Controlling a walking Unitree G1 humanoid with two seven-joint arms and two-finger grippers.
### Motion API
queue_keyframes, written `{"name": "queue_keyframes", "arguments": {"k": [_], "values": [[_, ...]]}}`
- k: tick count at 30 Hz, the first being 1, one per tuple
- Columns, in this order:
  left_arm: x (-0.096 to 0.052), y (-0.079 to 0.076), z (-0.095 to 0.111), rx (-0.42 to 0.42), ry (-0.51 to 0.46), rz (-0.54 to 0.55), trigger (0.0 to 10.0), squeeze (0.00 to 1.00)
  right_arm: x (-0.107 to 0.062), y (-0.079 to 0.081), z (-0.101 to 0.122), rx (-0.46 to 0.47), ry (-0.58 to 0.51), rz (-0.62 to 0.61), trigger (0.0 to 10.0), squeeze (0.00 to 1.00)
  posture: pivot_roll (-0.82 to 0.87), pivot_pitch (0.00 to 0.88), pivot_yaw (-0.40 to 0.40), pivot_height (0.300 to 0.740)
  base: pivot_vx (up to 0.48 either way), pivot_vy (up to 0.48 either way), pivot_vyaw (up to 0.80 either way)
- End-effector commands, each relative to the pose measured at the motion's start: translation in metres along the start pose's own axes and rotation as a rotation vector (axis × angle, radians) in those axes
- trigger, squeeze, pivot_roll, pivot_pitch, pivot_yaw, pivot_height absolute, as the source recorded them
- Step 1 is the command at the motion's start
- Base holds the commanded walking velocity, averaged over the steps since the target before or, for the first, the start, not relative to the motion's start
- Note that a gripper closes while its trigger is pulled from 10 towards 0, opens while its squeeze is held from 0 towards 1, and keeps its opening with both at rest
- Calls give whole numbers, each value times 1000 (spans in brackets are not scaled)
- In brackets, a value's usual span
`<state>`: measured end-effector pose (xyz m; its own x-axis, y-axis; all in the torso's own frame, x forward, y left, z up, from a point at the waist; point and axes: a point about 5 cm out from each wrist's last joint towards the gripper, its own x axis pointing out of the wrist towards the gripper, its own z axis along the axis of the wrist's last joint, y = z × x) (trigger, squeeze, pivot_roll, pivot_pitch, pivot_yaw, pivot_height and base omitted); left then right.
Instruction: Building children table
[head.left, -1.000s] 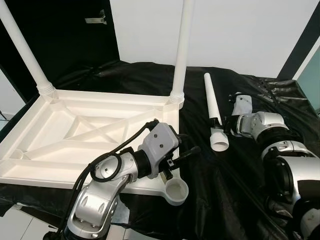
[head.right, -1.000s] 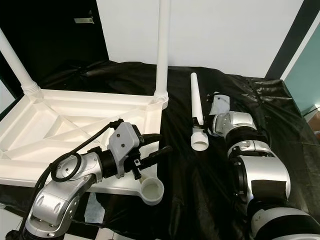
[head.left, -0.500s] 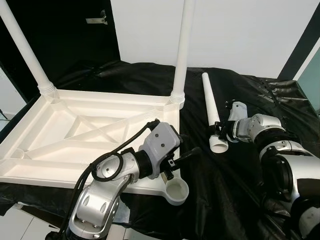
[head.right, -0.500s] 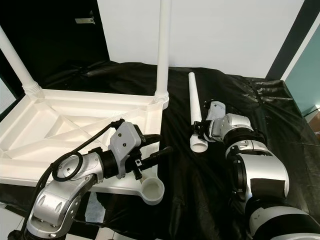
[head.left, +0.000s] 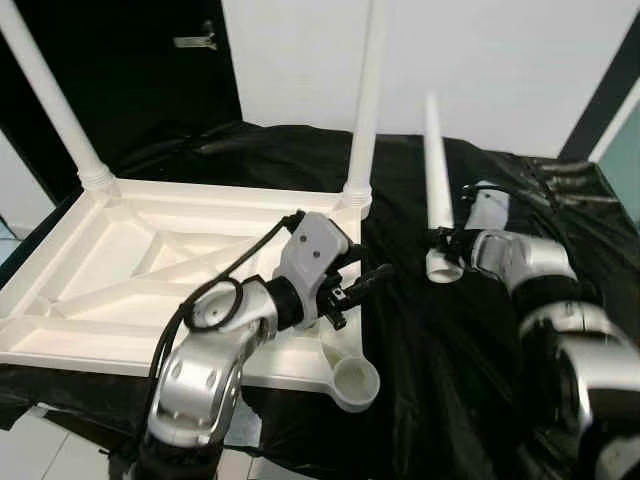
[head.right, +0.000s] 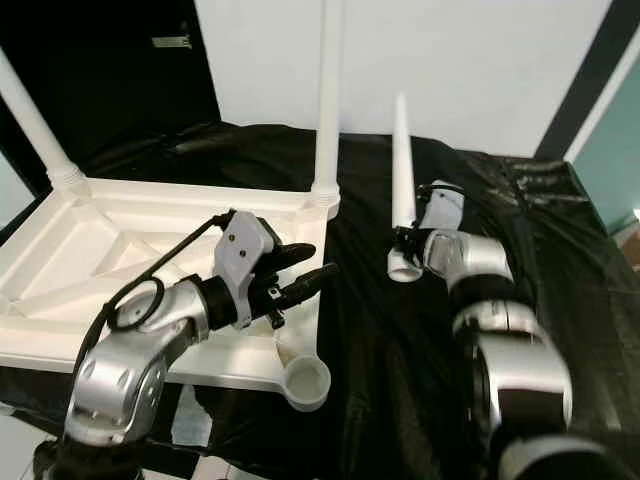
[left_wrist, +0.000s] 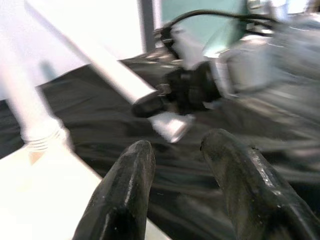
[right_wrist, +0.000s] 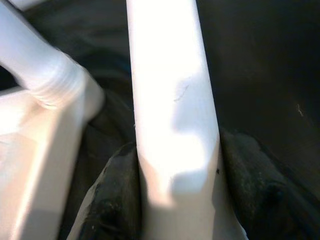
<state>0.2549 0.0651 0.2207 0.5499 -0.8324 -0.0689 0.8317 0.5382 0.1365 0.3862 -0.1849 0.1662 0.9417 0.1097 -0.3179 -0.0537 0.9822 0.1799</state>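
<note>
leg (head.left: 434, 150): white, tilted, off the black-draped surface (head.left: 470, 340), right of the upturned tabletop (head.left: 150, 260)
handling: looks light, stiff, slick plastic; grip low, near collar
right claw (head.left: 447, 243): clamped on leg just above collar
left claw (head.left: 360, 272): fingers parted, empty, over tabletop's near corner
empty socket (head.left: 356, 382): near corner

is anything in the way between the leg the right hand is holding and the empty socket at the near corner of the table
Nothing solid lies on the black cloth between the leg, gripped by the right hand, and the empty socket. The left hand hovers open beside the tabletop just above that corner, so it could crowd the approach.
</note>
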Motion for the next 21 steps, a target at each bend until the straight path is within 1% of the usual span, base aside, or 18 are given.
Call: {"name": "queue_keyframes", "arguments": {"k": [1, 3, 4, 5, 7, 8, 9, 12, 14, 15, 16, 20, 21], "values": [[3, 14, -1, -34, 9, 196, 10000, 0, -4, 9, 12, -54, -84, 41, 10000, 0, 19, 0, -28, 740, 0, 0, 0], [3, 14, -1, -34, 9, 196, 10000, 0, -4, 9, 12, -54, -84, 41, 10000, 0, 19, 0, -28, 740, 0, 0, 0], [5, 20, 1, -36, 6, 215, 10000, 0, -8, 18, 16, -129, -135, 100, 10000, 0, 5, 0, -23, 740, 0, 0, 0], [5, 20, 1, -36, 6, 215, 10000, 0, -8, 18, 16, -129, -135, 100, 10000, 0, 5, 0, -23, 740, 0, 0, 0], [11, 34, 9, -20, -25, 262, 10000, 0, -15, 40, 22, -258, -213, 233, 10000, 0, -6, 0, -26, 740, 0, 0, 0], [11, 34, 9, -20, -25, 262, 10000, 0, -15, 40, 22, -258, -213, 233, 10000, 0, -6, 0, -26, 740, 0, 0, 0], [13, 39, 12, -12, -37, 282, 10000, 0, -18, 48, 24, -313, -251, 268, 10000, 0, -8, 0, -26, 740, 0, 0, 0], [14, 43, 14, -7, -45, 291, 10000, 0, -19, 51, 26, -339, -273, 281, 10000, 0, -10, 0, -26, 740, 0, 0, 0], [17, 52, 22, 10, -86, 324, 10000, 0, -27, 59, 42, -375, -434, 256, 10000, 0, -21, 0, -25, 740, 0, 0, 0], [19, 58, 26, 18, -105, 342, 10000, 0, -33, 64, 48, -383, -496, 263, 10000, 0, -29, 0, -21, 740, 0, 0, 0], [21, 61, 27, 22, -117, 357, 10000, 0, -37, 67, 51, -389, -535, 270, 10000, 0, -29, 0, -21, 740, 0, 0, 0], [23, 63, 28, 22, -123, 369, 10000, 0, -41, 69, 52, -393, -550, 282, 10000, 0, -29, 0, -21, 740, 0, 0, 0], [24, 69, 30, 15, -131, 391, 10000, 0, -47, 72, 58, -397, -614, 261, 10000, 0, -52, 0, -1, 740, 0, 0, 0]]}}
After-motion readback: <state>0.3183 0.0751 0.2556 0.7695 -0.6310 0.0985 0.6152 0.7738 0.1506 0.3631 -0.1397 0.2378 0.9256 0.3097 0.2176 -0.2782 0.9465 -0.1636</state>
